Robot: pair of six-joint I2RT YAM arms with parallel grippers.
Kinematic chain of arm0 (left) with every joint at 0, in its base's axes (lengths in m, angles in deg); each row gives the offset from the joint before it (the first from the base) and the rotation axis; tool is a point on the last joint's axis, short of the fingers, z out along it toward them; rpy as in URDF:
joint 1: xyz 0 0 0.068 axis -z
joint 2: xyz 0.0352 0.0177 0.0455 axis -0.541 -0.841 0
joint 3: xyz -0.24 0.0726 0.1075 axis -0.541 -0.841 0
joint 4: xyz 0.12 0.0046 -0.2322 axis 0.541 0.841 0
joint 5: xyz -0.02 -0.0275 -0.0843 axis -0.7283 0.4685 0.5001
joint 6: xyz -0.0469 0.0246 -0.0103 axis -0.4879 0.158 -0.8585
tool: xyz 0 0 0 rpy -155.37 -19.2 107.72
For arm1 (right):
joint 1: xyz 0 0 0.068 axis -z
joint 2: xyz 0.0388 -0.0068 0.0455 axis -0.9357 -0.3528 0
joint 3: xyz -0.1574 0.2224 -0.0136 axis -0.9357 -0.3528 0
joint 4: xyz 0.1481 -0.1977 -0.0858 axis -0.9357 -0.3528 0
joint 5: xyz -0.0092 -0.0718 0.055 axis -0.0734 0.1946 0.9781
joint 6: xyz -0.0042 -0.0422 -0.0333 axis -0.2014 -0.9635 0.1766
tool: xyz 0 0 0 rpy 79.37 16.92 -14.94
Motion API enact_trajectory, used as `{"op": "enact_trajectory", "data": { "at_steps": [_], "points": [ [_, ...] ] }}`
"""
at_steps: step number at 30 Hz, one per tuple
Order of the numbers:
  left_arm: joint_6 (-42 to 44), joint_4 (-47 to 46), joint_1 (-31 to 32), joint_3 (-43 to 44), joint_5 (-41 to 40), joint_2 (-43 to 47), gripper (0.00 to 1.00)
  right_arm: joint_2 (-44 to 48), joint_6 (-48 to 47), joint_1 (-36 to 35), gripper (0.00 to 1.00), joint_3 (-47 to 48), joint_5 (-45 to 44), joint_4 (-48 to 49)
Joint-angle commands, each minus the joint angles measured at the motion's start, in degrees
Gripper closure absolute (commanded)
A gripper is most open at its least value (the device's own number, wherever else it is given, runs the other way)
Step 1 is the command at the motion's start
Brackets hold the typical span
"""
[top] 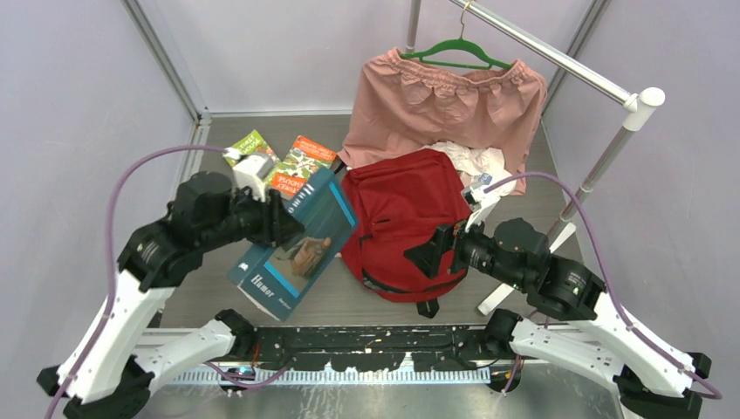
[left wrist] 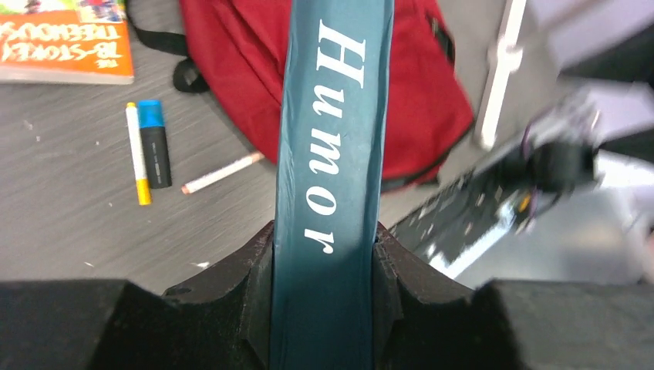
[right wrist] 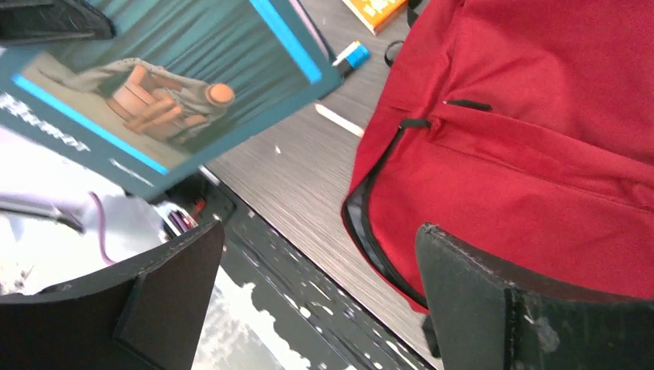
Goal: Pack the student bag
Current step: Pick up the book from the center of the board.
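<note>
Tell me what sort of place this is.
Probably a staged lab test cell, not a classroom: plain lilac walls, a clothes rail beside the table, books around the red backpack.

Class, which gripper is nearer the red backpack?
Right. The right gripper hovers open over the near edge of the red backpack; the left gripper is off to its left, clamping the teal book.

Left tool clamped on the long edge of the teal book, just left of the red backpack, which lies flat on the worktop. Right tool spread wide over the backpack's near right part. Pink garment on green hanger behind, white cloth at the backpack's far corner.
</note>
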Motion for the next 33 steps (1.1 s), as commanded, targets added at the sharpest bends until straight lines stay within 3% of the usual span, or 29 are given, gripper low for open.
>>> {"op": "enact_trajectory", "data": {
  "at_steps": [1, 7, 13, 29, 31, 33],
  "points": [
    [-25.85, -16.74, -0.13, -7.31, -16.78, 6.18, 0.89, 2.07, 12.03, 0.11, 0.0, -8.28, -2.78, 15.13],
    [-42.61, -34.89, -0.09, -19.83, -18.04, 15.22, 0.93, 0.36, 28.78, 0.14, 0.0, -24.1, 9.66, 48.45],
    [-45.93, -35.9, -0.11, -20.76, -16.5, 15.82, 0.94, -6.4, 35.62, 0.03, 0.0, -32.43, 13.4, 71.68],
    [-51.95, -44.24, -0.1, -24.94, -12.28, 15.76, 0.94, -21.24, 47.52, -0.01, 0.0, -32.38, 19.28, 103.11],
    [-52.34, -44.93, -0.1, -25.8, -12.33, 15.52, 0.93, -21.69, 47.74, -0.03, 0.05, -30.87, 20.21, 102.62],
    [-52.48, -45.37, -0.1, -26.46, -12.41, 15.11, 0.89, -21.23, 47.9, -0.04, 0.2, -29.13, 20.94, 99.55]
  ]
}}
